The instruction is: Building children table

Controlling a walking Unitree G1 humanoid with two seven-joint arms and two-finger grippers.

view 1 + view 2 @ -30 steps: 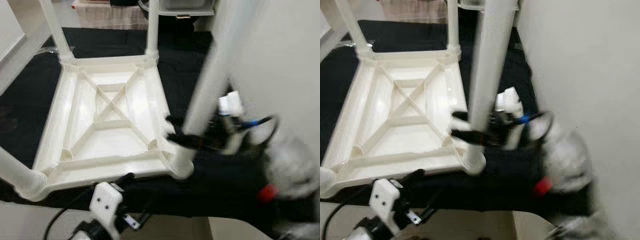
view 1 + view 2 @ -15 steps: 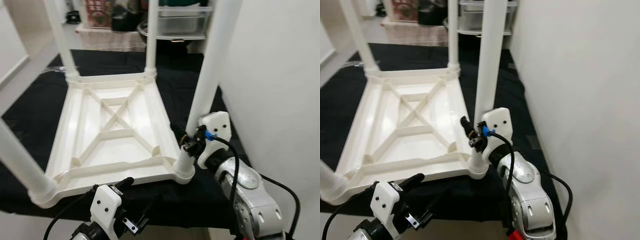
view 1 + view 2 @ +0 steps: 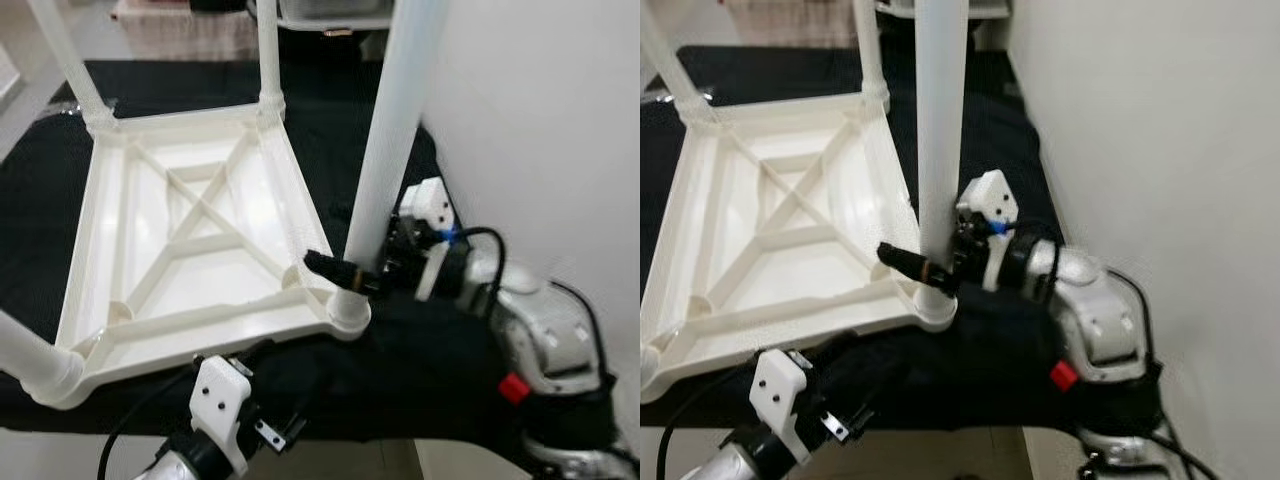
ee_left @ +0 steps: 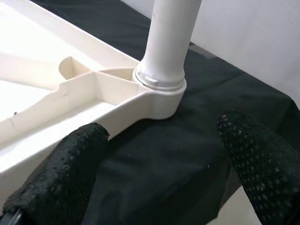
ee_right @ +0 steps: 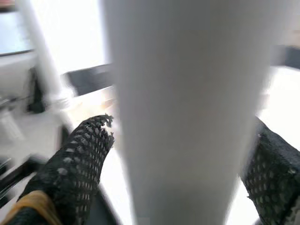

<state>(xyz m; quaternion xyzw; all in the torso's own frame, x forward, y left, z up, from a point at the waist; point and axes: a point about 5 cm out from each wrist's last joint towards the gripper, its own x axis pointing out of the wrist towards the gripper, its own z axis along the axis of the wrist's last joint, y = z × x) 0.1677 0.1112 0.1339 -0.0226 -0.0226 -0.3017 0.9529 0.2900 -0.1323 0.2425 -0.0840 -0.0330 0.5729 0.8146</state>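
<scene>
Right gripper (image 3: 350, 277) is at about the same height on the near-right table leg (image 3: 388, 150) as half a second ago: its fingers (image 5: 75, 164) sit low on the leg, one each side, just above the corner socket (image 3: 348, 312). Right wrist view has the leg between both black fingers, with a gap; they are open around it, not clamped on it. White children's table (image 3: 190, 235) lies upside down on the black cloth (image 3: 330, 130), underside ribs up, legs pointing up at the far-left (image 3: 70, 60), far-right (image 3: 266, 50) and near-left (image 3: 25, 355) corners too. Left gripper (image 4: 164, 187) hangs just off the near edge of the tabletop, fingers spread wide with nothing between them, aimed at that same corner socket without touching it. White wall (image 3: 540, 120) close on the right.
</scene>
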